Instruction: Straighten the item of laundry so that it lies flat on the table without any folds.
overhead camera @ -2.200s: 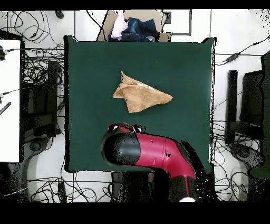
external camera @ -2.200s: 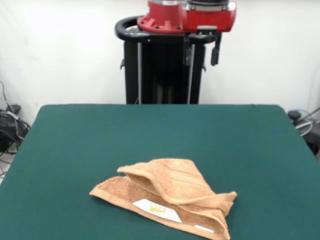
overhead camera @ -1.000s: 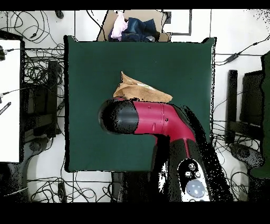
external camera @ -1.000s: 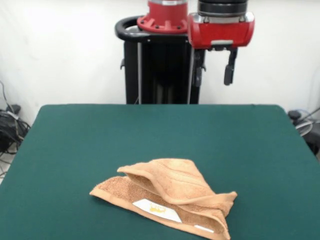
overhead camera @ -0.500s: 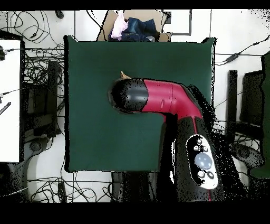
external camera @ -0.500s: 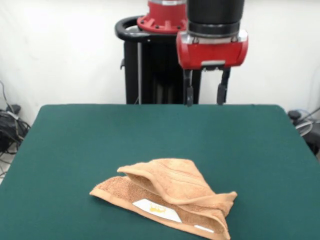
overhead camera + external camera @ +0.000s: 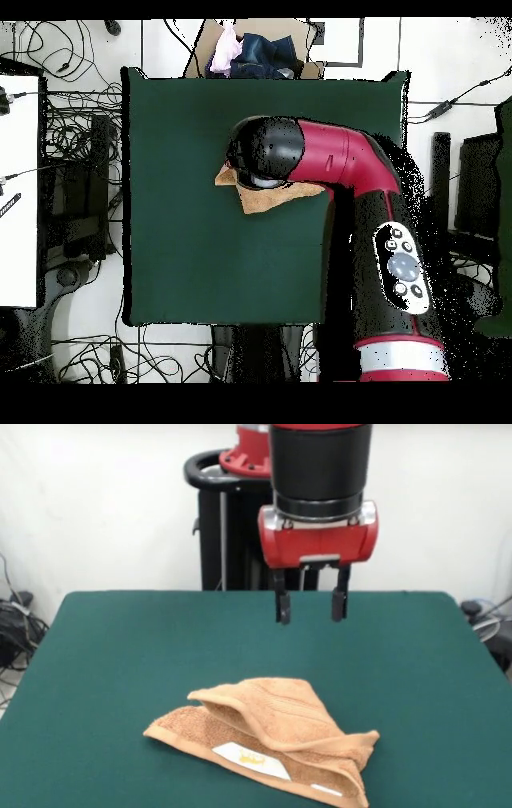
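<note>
The peach-orange towel (image 7: 268, 736) lies crumpled and folded over itself on the green table (image 7: 120, 664), near its front edge in the front view. A white label shows on its lower layer. My gripper (image 7: 310, 606) hangs open and empty above the towel, two black fingers pointing down, well clear of the cloth. In the overhead view the arm's head covers most of the towel (image 7: 262, 198); only its lower edge and left corner show, and the gripper itself is hidden there.
A cardboard box with clothes (image 7: 258, 52) sits beyond the table's top edge in the overhead view. Cables (image 7: 70, 140) lie on the floor at the left. The black pedestal (image 7: 240, 536) stands behind the table.
The arm has swung out over the table and come lower, moving toward the towel and now standing above it. The gripper stays open. The towel has not moved.
</note>
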`<action>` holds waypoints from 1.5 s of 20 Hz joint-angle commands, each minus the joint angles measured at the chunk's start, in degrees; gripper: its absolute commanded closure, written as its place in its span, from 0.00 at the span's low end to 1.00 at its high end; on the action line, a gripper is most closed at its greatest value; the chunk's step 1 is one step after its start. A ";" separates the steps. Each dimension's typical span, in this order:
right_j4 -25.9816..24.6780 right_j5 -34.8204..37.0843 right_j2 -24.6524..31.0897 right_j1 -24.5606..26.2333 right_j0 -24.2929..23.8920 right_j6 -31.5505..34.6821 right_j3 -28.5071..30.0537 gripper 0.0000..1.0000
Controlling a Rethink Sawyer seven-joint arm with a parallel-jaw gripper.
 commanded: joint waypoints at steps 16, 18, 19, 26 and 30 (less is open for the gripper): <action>-9.37 0.97 10.87 7.31 -6.95 -14.99 -5.32 0.00; -10.07 0.44 11.55 7.59 -7.46 -15.28 -5.19 0.00; -10.51 0.02 12.03 7.78 -7.79 -15.54 -5.09 0.00; -12.23 1.75 15.55 9.92 -9.46 -17.44 -6.70 0.00; -12.72 5.36 17.82 11.90 -9.83 -21.31 -9.56 0.00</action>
